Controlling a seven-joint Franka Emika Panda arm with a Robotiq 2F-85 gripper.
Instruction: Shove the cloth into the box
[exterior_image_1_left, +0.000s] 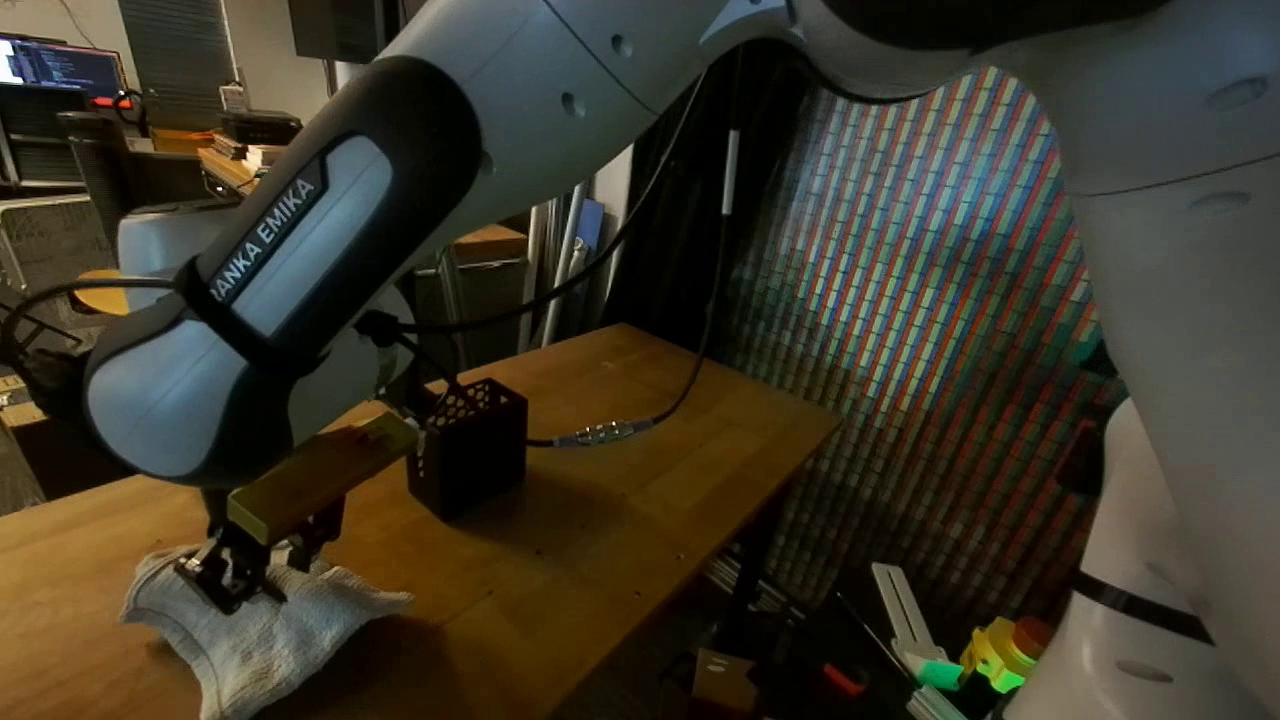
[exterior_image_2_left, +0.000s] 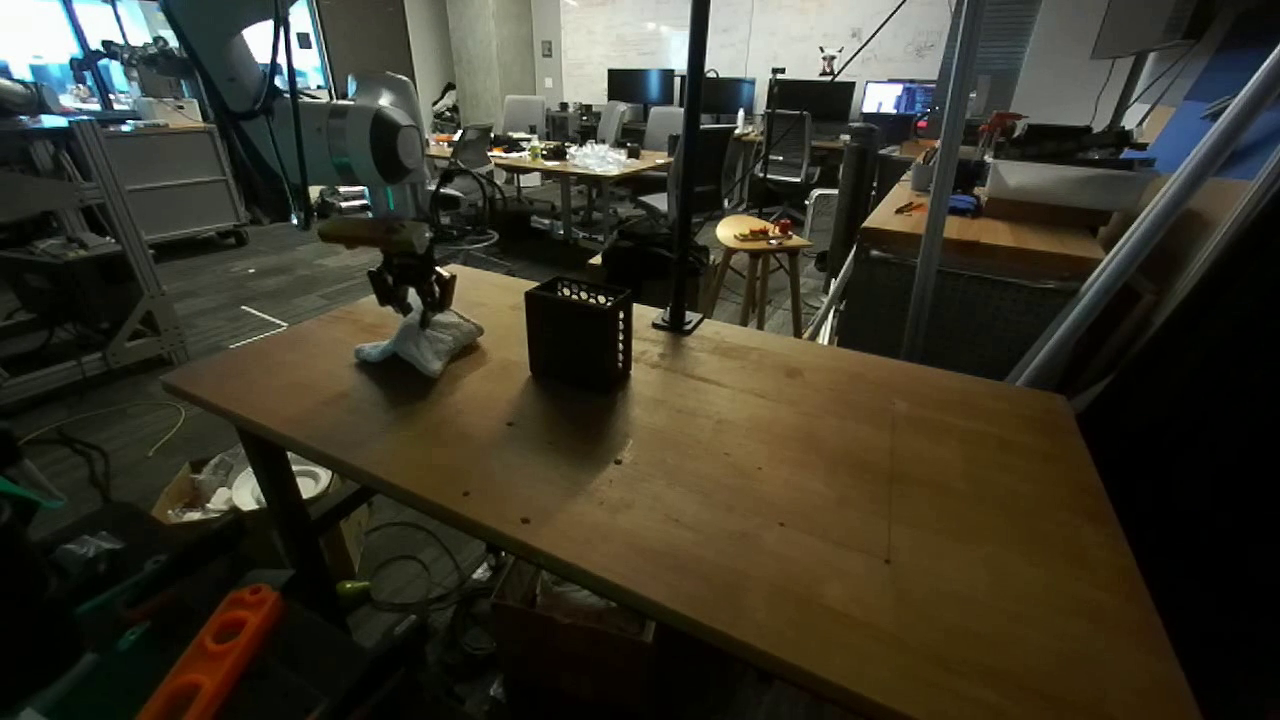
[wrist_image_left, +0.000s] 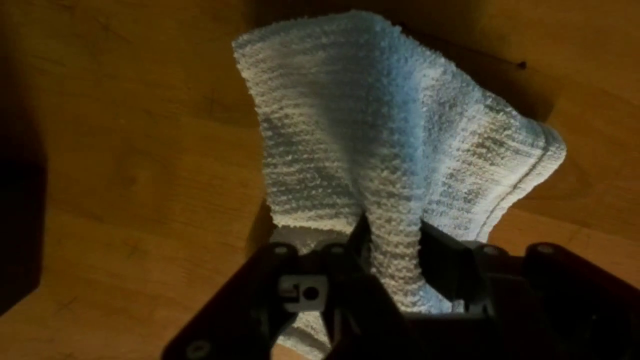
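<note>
The terry towel (wrist_image_left: 387, 135) rests rumpled on the wooden surface (exterior_image_2_left: 720, 520), near the black perforated box (exterior_image_2_left: 577, 337) but apart from it. The fingers (wrist_image_left: 446, 265) are clamped on a raised fold of the towel, as the wrist view shows. I would expect it to be light, soft and not fragile; the rough, looped texture should give good friction, so slipping seems unlikely. Because it probably has hardly any stiffness, the loose corners may hang down and could catch on the box. A thick fold near the middle is, I think, the best place to hold; an edge alone would leave too much hanging.
</note>
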